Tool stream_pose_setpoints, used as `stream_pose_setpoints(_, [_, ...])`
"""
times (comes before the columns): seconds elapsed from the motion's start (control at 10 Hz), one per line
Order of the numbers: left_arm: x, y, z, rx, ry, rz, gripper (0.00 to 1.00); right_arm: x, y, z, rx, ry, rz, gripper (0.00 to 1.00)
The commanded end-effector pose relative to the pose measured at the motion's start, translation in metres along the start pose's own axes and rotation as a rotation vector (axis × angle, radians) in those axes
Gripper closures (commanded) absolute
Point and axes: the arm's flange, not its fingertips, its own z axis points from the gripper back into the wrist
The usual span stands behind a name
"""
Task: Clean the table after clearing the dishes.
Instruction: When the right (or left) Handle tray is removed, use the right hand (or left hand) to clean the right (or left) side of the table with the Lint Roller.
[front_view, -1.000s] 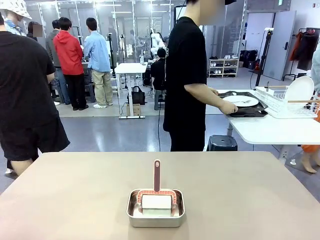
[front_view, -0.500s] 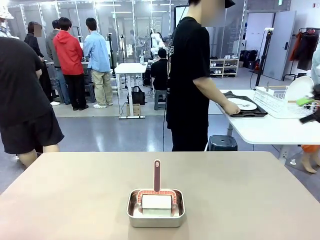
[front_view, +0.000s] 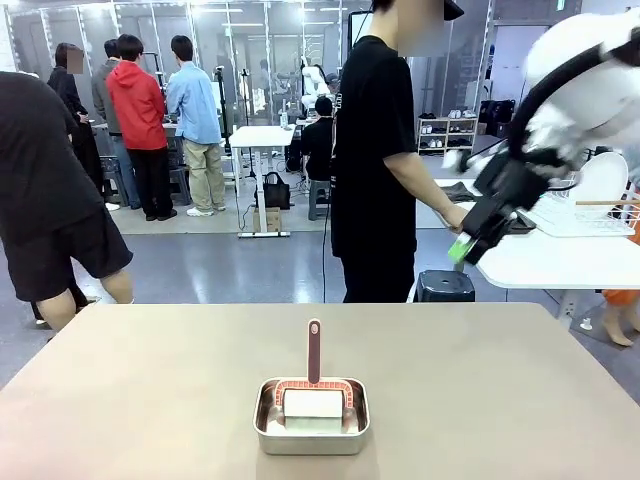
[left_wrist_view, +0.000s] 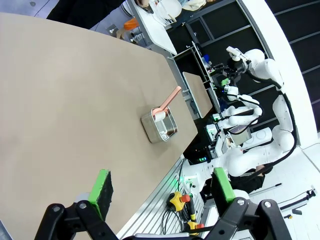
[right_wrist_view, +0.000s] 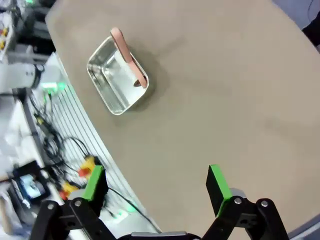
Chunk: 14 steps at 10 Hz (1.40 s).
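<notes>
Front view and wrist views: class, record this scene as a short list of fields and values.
Table: beige, wide, matte
Pan: steel, square, near the robot's edge
Brush: white head in the pan, pink handle sticking up
Person: stands at the white side table
Left jaws: open, nothing held
Right jaws: open, nothing held, raised over the table

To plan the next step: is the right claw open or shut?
Open. In its wrist view the right claw has its green pads far apart, with nothing held between them.

Steel pan (front_view: 300, 443) holds pink-handled scrubber (front_view: 314, 352); white side table (front_view: 560, 265) beyond.
</notes>
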Motion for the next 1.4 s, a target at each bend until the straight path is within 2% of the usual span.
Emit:
stream_pose_setpoints(0.0, [-0.003,-0.004,-0.001,0.009,-0.011,-0.009,0.0,0.002,0.019,-0.049,-0.102,0.097,0.115,0.0])
stream_pose_setpoints(0.3, [-0.003,-0.004,-0.001,0.009,-0.011,-0.009,0.0,0.013,0.057,-0.104,-0.128,0.211,0.233,0.0])
stream_pose_setpoints(0.5, [-0.003,-0.004,-0.001,0.009,-0.011,-0.009,0.0,0.014,0.066,-0.105,-0.115,0.215,0.228,0.0])
stream_pose_setpoints(1.2, [-0.003,-0.004,-0.001,0.009,-0.011,-0.009,0.0,0.02,0.063,-0.114,-0.101,0.227,0.214,0.0])
stream_pose_setpoints(1.3, [-0.003,-0.004,-0.001,0.009,-0.011,-0.009,0.0,0.037,0.064,-0.125,-0.102,0.266,0.318,0.0])
